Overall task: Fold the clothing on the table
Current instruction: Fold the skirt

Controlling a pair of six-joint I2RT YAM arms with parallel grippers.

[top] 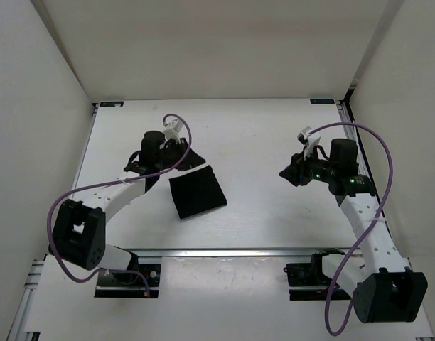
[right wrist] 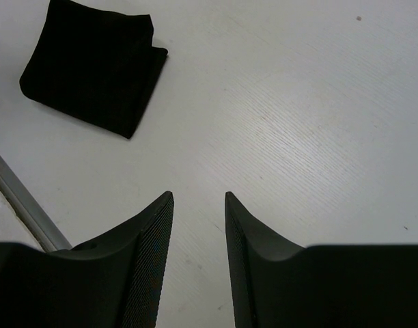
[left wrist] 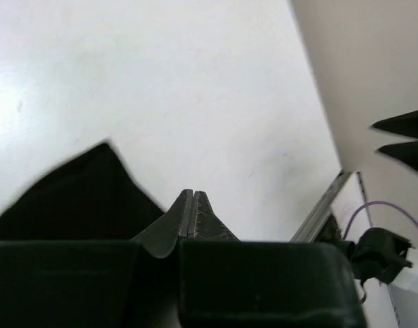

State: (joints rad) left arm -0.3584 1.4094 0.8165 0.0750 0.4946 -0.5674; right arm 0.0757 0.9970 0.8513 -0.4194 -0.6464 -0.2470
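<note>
Left gripper (left wrist: 194,202), nearest the lens in its own wrist view: jaws pressed flat together with nothing caught between them. A corner of the clothing (left wrist: 72,198) lies just beside the tips, to one side. Whether cloth and tips touch cannot be told from this angle.

Right gripper (right wrist: 199,198), seen from the right wrist: jaws parted and holding nothing, poised over bare table (right wrist: 304,123), well apart from the clothing. A metal rail (right wrist: 18,198) runs along the table's near edge.

Outward from both tools, the clothing rests on the table left of centre, between the two arms and nearer the left one. It forms a compact, roughly square packet. The right wrist view shows stacked layers along one side, with a small corner jutting past the top layer.

Progress, as judged from this arrangement: the folding looks essentially complete, since no sleeve or loose panel spreads out flat and neither gripper grips cloth. What may remain is minor: squaring the slightly uneven edge, if wanted, and clearing the arms away from the packet.
</note>
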